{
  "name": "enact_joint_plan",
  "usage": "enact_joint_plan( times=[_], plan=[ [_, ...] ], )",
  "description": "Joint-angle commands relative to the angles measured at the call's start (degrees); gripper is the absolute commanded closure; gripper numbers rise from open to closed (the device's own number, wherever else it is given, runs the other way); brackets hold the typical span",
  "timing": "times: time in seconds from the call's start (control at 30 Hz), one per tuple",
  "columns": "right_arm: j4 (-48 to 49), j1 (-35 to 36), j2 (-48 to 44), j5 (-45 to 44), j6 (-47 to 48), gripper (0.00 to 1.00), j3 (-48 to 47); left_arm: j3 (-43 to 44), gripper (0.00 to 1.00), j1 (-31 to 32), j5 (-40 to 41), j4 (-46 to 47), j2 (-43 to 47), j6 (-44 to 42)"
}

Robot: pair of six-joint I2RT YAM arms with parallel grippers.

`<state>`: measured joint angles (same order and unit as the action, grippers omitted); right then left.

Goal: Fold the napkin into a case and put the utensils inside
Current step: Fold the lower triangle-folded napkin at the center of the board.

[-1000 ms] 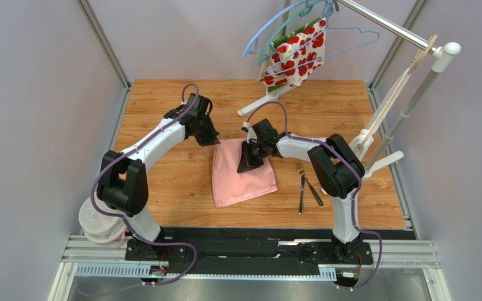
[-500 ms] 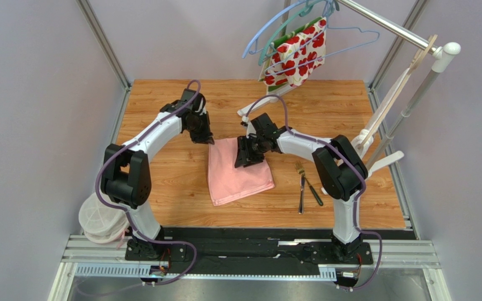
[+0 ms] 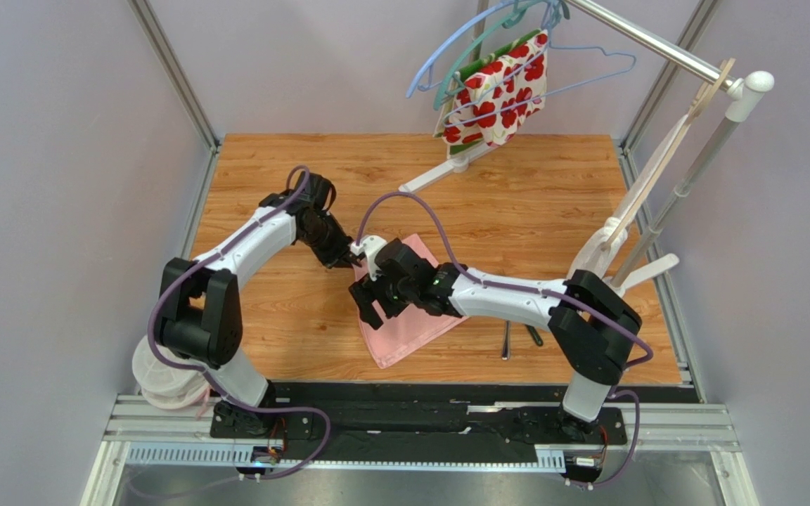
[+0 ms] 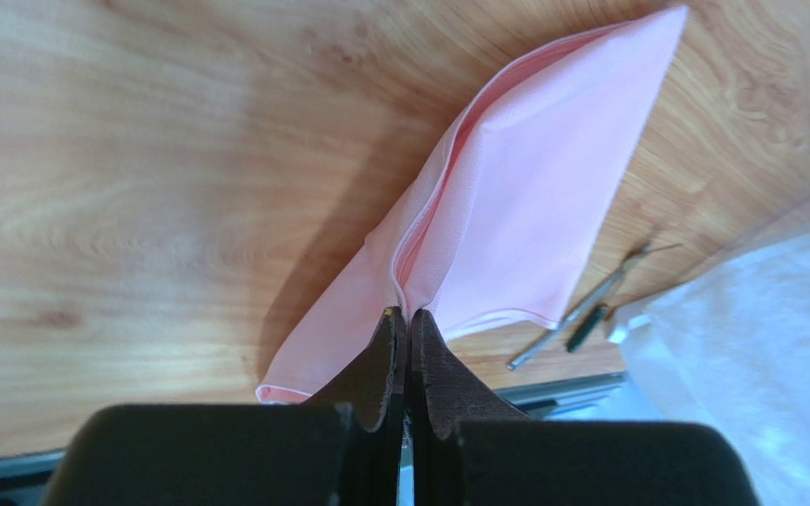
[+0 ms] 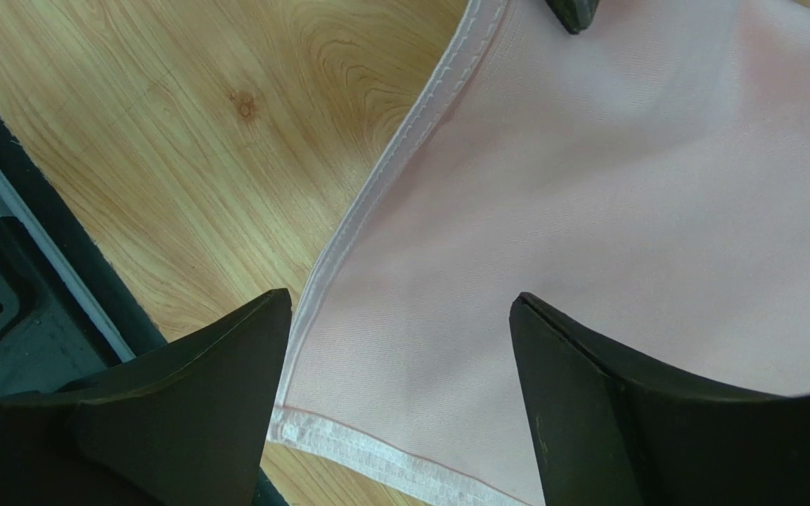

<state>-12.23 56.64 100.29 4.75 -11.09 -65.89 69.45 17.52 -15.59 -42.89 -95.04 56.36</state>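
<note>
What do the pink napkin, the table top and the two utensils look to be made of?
Napkin: woven cloth, possibly a satin-like synthetic. It has a faint sheen, drapes softly and has a stitched hem.
Table top: wood or wood-look laminate. Grain and knots show, and the finish is smooth and slightly glossy.
Utensils: probably metal, thin and grey. One seems to have a darker handle, but they are too small to say more.

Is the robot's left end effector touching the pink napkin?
Touching. The left wrist view shows the left end effector pinched shut on the napkin, whose fold runs straight into it.
</note>
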Motion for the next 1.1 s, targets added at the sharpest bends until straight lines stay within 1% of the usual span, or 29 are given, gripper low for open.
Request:
enact_joint_plan(
  times=[0.0,0.03,0.1,0.17,0.27,0.37,0.4,0.5,0.53,0.57,0.63,0.73,0.8,1.0,1.03,1.07],
  plan=[
    [3.97,3.20,-1.42,-12.29,2.92,0.20,0.41,-1.59,1.00,-0.38,-1.72,-2.10,7.32,8.50],
    [3.97,4.95,-0.89,-13.36,3.18,0.20,0.24,-1.86,1.00,-0.55,-1.11,-2.37,8.11,9.72],
    [4.14,6.37,-0.10,-17.82,2.57,0.20,-0.12,-2.74,1.00,-1.08,0.39,-3.59,9.87,10.78],
    [3.00,7.78,1.30,-20.30,1.52,0.19,-1.43,-3.70,1.00,-1.43,0.21,-3.51,10.93,12.37],
    [3.88,8.40,1.31,-20.48,-1.38,0.19,-0.91,-4.85,1.00,-1.70,-0.05,-3.42,11.81,13.51],
    [5.36,8.66,-0.08,-18.13,-1.57,0.19,0.49,-5.46,1.00,-1.96,-1.72,-2.99,11.37,13.17],
    [6.94,8.57,-0.97,-16.55,-0.87,0.19,3.11,-5.81,1.00,-1.96,-2.15,-2.64,11.20,13.08],
    [11.69,8.92,-5.08,-10.83,2.91,0.19,6.99,-5.91,1.00,-2.14,-2.69,-2.45,11.11,11.76],
    [14.57,9.01,-5.80,-9.17,3.53,0.18,8.74,-6.17,1.00,-2.22,-2.69,-2.28,11.28,11.84],
    [14.51,9.01,-5.90,-6.54,4.58,0.18,8.58,-6.43,1.00,-2.49,-3.21,-1.59,11.46,12.02],
    [12.42,9.19,-4.06,-5.81,4.15,0.18,6.57,-7.13,1.00,-2.75,-3.56,-1.23,12.16,12.81],
    [12.67,9.89,-2.47,-5.64,3.98,0.18,6.82,-7.92,1.00,-3.19,-4.88,-1.22,13.04,14.04],
    [13.37,10.33,-2.03,-3.36,3.80,0.18,6.91,-9.33,1.00,-3.72,-5.58,0.09,14.09,14.92],
    [14.42,13.14,0.95,-4.40,5.20,0.18,5.86,-12.14,1.00,-5.21,-9.10,1.50,16.55,17.81],
    [14.43,13.93,1.48,-5.71,5.20,0.18,5.42,-12.41,1.00,-5.30,-9.71,1.58,16.73,18.26],
    [13.73,14.46,2.97,-10.59,5.03,0.18,4.81,-12.84,1.00,-5.30,-9.89,1.85,17.52,18.61]
  ],
)
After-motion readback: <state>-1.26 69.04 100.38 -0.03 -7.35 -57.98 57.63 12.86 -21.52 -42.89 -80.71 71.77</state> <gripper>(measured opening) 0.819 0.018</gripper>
